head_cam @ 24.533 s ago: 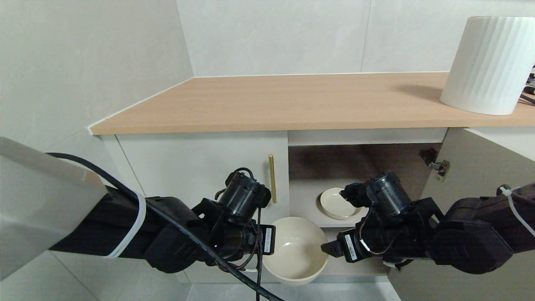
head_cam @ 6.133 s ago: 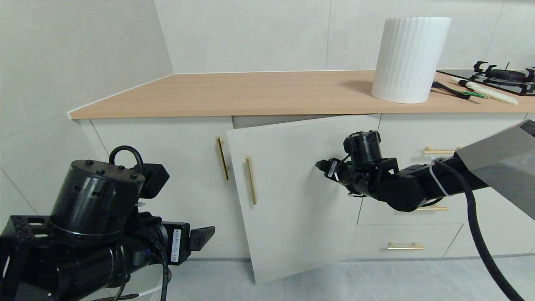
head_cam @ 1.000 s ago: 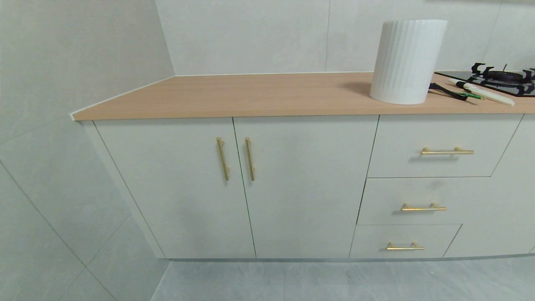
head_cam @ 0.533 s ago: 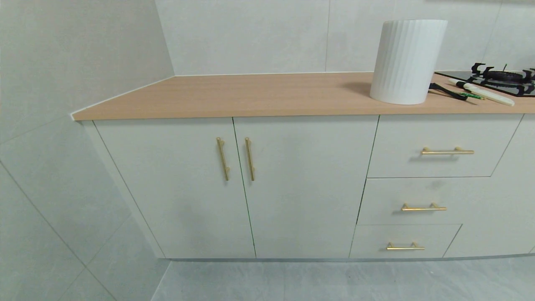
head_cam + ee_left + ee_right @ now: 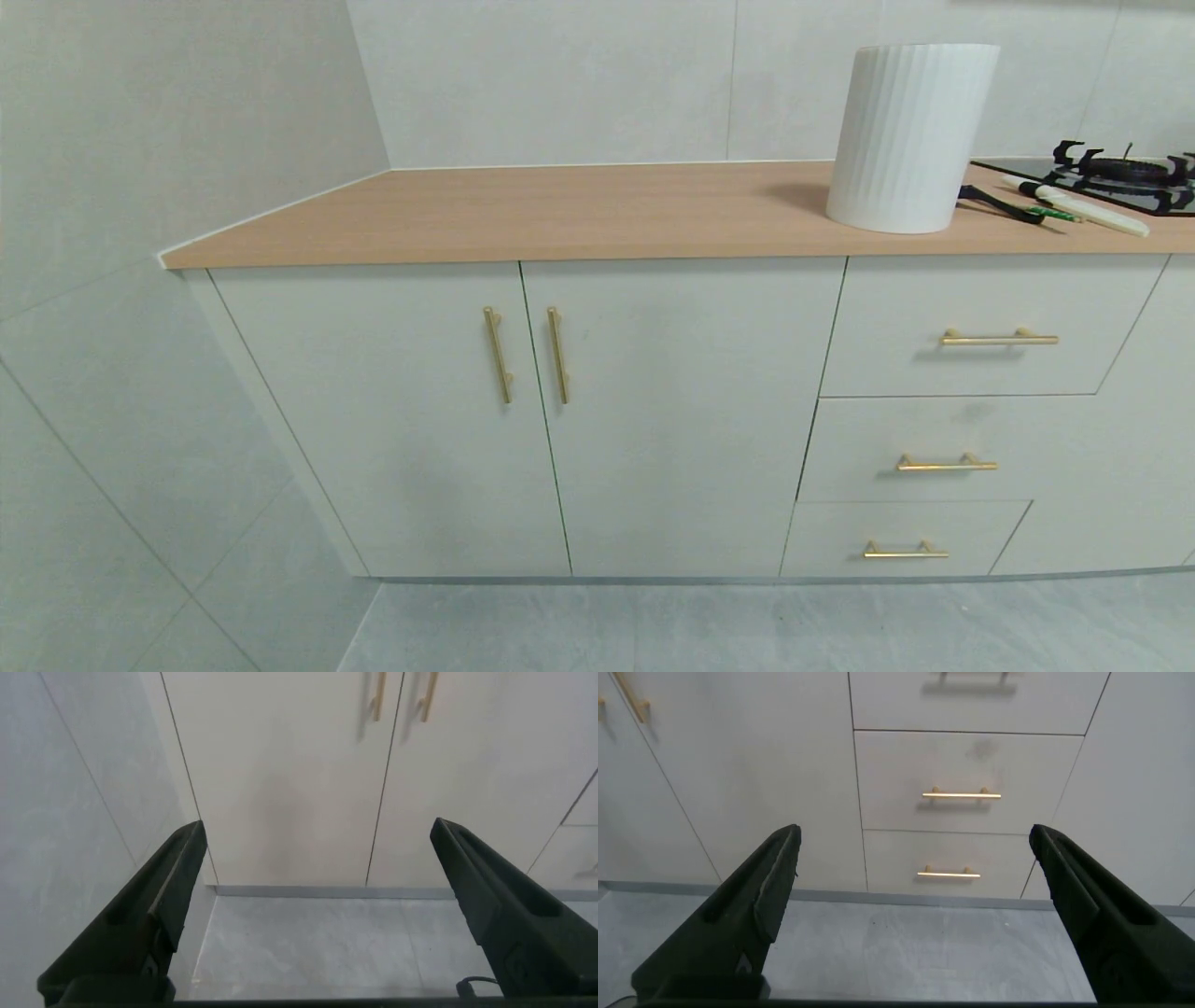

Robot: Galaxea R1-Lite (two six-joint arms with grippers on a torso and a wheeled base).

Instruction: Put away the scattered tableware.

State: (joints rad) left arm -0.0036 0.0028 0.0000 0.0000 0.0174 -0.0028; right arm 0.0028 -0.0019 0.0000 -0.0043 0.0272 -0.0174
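Observation:
Both cupboard doors [image 5: 686, 411] under the wooden counter [image 5: 560, 210] are closed, their gold handles [image 5: 557, 355] side by side; whatever is inside is hidden. My left gripper [image 5: 318, 859] is open and empty, held low facing the cupboard doors [image 5: 280, 775] and the floor. My right gripper [image 5: 915, 859] is open and empty too, held low in front of the drawers [image 5: 971, 784].
A tall white ribbed container [image 5: 910, 135] stands on the counter at the right. Beside it lie a few utensils [image 5: 1074, 205] and a black gas hob [image 5: 1125, 173]. Three drawers with gold handles [image 5: 999, 338] sit right of the cupboard. Grey tiled floor [image 5: 747, 625] lies below.
Nothing has visibly changed over the last second. Earlier, the right arm pushed the cupboard door shut, and both arms have since drawn back out of the head view.

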